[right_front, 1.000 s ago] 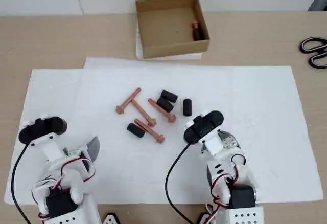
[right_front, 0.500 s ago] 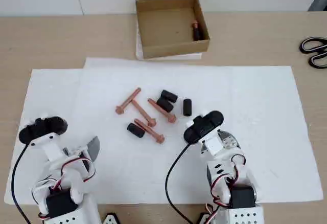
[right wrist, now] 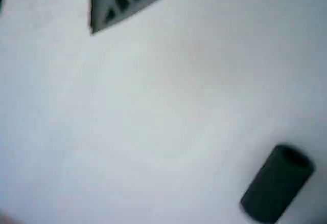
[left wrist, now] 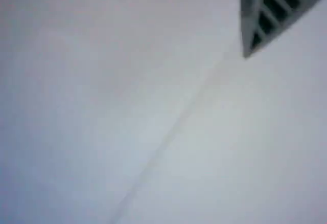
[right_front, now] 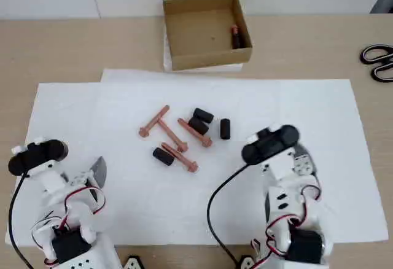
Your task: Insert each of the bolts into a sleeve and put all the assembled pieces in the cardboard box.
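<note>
**Evidently no pick begun: parts lie loose**

Whether the left gripper or the right gripper is released or clenched cannot be told. Both hang low over the white paper. Bolts and sleeves lie clustered mid-sheet, and one assembled piece sits in the cardboard box. Taking the outlying sleeve first, gripped across its middle, looks best.

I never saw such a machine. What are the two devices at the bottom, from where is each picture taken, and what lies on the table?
These are two small robot arms. The overhead picture looks down from a fixed camera; the other two come from cameras on the arms' wrists. The left gripper and right gripper hang over white paper and seem to hold nothing. On the paper lie four copper-coloured bolts and four black sleeves. The cardboard box already holds one assembled piece.
</note>
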Available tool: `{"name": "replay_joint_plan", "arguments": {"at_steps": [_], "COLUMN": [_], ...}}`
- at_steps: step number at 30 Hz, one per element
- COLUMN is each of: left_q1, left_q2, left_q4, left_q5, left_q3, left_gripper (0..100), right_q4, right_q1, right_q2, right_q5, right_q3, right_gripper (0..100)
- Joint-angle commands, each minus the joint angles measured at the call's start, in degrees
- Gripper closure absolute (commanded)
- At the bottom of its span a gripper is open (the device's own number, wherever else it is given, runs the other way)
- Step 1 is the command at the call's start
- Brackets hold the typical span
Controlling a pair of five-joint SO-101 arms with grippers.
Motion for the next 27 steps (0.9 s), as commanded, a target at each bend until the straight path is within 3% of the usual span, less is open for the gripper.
{"name": "replay_joint_plan", "arguments": {"at_steps": [1, 9, 15, 24, 27], "left_q1": [-3.96, -10.81, -11.25, -11.08, -11.08], "left_q2": [-0.70, -0.70, -0.70, -0.62, -0.62], "left_q4": [-4.84, -7.30, -8.44, -7.91, -7.74], "left_q5": [-8.79, -17.76, -18.20, -18.02, -17.93], "left_q3": [-2.86, -3.12, -3.12, 2.77, 4.44], "left_gripper": [68, 68, 68, 68, 68], "right_q4": [0.40, -3.47, -1.80, 9.54, 10.86], "right_q1": [1.01, 0.84, 0.57, -9.89, -12.26], "right_q2": [-0.48, 12.35, 40.57, 90.24, 101.41], "right_q5": [-2.11, -6.42, -14.15, -20.04, -25.41], "right_q3": [-9.85, -18.55, -37.54, -63.82, -71.03], "right_gripper": [88.3, 88.3, 88.4, 88.2, 88.1]}}
